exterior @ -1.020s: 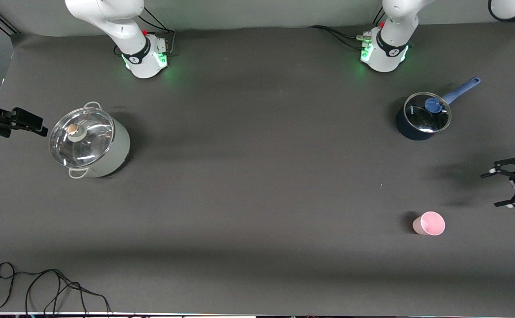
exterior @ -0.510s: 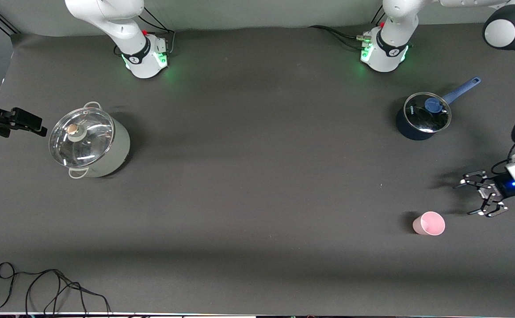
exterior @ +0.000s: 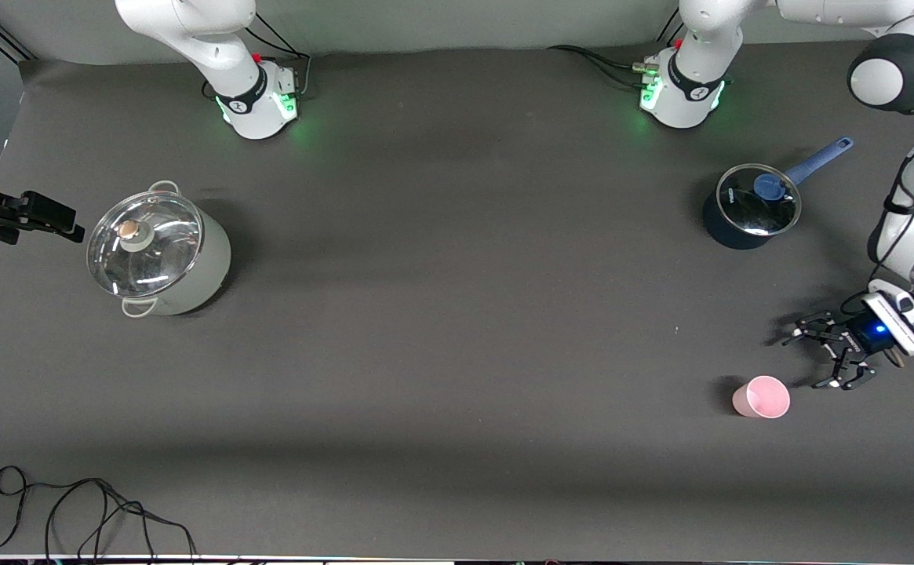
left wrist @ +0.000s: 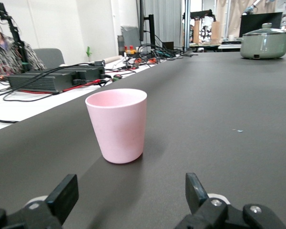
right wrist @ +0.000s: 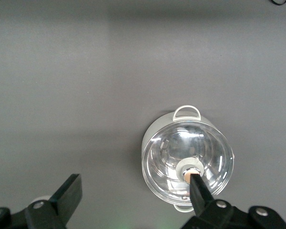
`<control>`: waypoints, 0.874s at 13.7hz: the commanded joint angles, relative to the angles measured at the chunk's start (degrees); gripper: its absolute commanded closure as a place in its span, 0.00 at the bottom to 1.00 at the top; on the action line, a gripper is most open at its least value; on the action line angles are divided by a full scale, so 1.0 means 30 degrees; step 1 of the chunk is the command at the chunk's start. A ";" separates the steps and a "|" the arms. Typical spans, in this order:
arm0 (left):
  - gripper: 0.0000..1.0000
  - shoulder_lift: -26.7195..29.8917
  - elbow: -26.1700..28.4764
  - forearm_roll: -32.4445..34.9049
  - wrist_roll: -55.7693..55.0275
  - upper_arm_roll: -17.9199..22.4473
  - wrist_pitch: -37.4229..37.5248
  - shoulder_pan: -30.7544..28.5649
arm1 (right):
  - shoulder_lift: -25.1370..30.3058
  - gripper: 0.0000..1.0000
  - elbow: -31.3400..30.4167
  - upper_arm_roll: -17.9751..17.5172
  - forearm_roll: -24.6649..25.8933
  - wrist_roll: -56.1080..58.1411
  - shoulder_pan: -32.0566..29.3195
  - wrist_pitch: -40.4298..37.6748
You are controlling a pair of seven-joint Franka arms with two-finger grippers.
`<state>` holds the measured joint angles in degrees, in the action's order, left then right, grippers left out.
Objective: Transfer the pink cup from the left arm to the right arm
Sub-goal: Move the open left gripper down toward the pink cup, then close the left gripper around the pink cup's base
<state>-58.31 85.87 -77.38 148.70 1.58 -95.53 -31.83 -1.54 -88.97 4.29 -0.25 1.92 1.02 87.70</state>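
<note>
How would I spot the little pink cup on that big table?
Start at the blue saucepan near the left arm's end of the dark table. Nearer the front camera stands the pink cup, upright, handleless, far smaller than either pot.

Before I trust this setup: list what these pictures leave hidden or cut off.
- Right claw: front view's edge cuts it off; the wrist view shows only its fingers, open.
- Green pot and blue saucepan: contents hidden under reflective glass lids.
- Pink cup: inside bottom unseen from the left wrist view, behind its wall.
- Left claw: open near the cup.
</note>
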 commanded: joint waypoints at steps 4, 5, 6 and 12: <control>0.00 -0.0163 0.0907 -0.1685 0.0708 -0.1023 -0.1728 0.0356 | 0.0073 0.00 0.0156 0.0094 0.0024 -0.0171 0.0100 -0.0053; 0.00 -0.0192 0.0995 -0.1890 0.0649 -0.1314 -0.1962 0.0357 | 0.0044 0.00 0.0156 0.0094 0.0024 -0.0171 0.0100 -0.0053; 0.00 -0.0164 0.1169 -0.2124 0.0649 -0.1520 -0.2312 0.0357 | 0.0043 0.00 0.0185 0.0094 0.0024 -0.0171 0.0129 -0.0053; 0.00 -0.0134 0.1435 -0.2857 0.0620 -0.2635 -0.3837 0.0386 | 0.0072 0.00 0.0127 0.0094 0.0054 -0.0142 0.0159 -0.0053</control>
<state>-59.41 88.95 -84.03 149.53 -5.87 -105.39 -31.06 -1.54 -88.97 4.29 -0.25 1.92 1.03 87.70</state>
